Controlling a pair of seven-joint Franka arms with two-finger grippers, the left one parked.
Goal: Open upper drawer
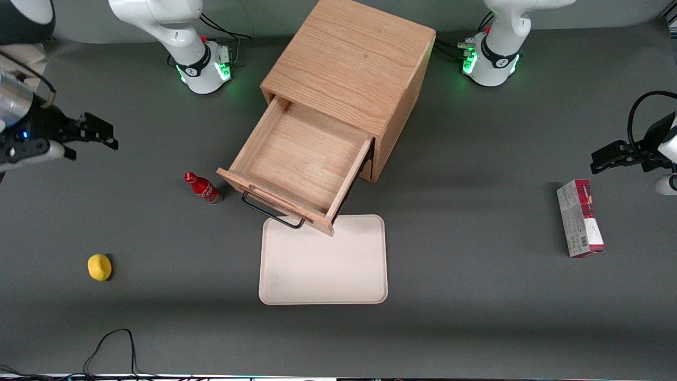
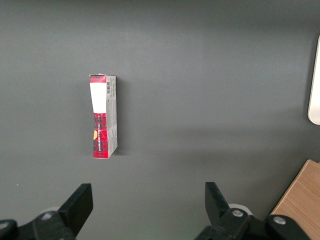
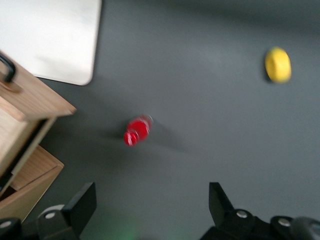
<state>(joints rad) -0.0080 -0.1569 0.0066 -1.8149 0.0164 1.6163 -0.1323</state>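
While one upper drawer (image 1: 304,161) stands open, the claw (image 1: 98,136) hangs spread wide, empty, above the table.

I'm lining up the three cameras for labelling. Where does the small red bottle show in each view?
Front view: the small red bottle stands on the grey table, beside the pulled-out upper drawer of the oak cabinet.
Right wrist view: red bottle seen from above, between the drawer and the yellow lemon-like ball; open end effector hovers over it.
Left wrist view: not in it.
Shared landmark: the cream tray.
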